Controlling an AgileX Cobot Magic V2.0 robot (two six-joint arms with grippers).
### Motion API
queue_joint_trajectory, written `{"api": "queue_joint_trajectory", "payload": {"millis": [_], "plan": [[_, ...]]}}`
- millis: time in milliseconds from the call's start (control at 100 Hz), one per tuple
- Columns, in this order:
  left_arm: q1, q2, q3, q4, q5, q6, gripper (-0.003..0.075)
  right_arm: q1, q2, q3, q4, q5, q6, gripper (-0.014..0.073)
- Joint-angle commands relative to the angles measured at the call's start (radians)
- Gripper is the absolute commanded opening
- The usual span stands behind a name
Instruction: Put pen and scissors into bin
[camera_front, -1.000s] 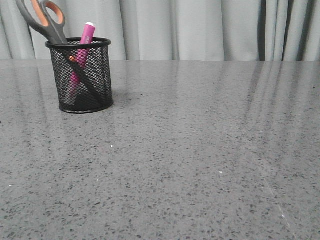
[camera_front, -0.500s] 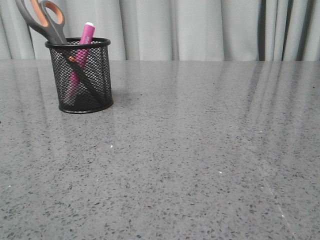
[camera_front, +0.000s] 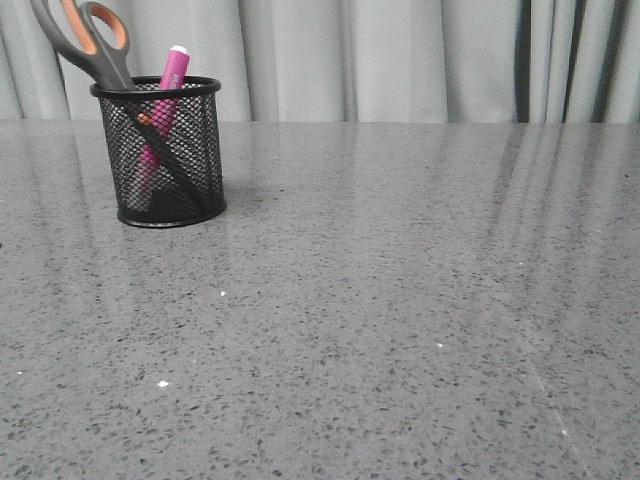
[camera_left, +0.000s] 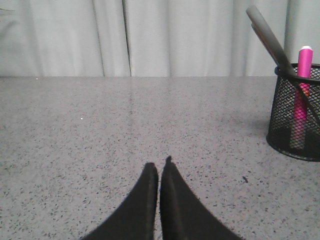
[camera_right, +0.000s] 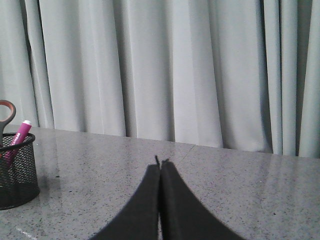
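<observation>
The black mesh bin (camera_front: 165, 150) stands at the far left of the grey table. The pink pen (camera_front: 166, 90) and the scissors (camera_front: 95, 42) both stand inside it, handles and pen tip sticking out above the rim. In the left wrist view the bin (camera_left: 295, 115) with the pen (camera_left: 302, 90) and scissors (camera_left: 267, 35) is off to one side, well apart from my left gripper (camera_left: 159, 167), which is shut and holds nothing. My right gripper (camera_right: 160, 165) is shut and empty too, with the bin (camera_right: 17, 172) far off at the frame's edge. Neither gripper shows in the front view.
A grey speckled tabletop (camera_front: 400, 300) stretches across the view, backed by a pale pleated curtain (camera_front: 400, 55). A small white speck (camera_front: 163, 384) lies on the table near the front left.
The bin, pen and scissors have not moved. A small white speck now shows on the table near the front left.
</observation>
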Motion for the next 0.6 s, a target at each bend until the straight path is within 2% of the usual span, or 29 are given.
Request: {"api": "queue_joint_trajectory", "payload": {"millis": [0, 590], "plan": [[-0.009, -0.027, 0.024, 0.000, -0.094, -0.010, -0.0021, -0.007, 0.004, -0.023, 0.011, -0.068, -0.001, -0.0075], [-0.009, -0.027, 0.022, -0.012, -0.091, -0.010, -0.0021, -0.007, 0.004, -0.023, 0.011, -0.068, -0.001, -0.0075]]}}
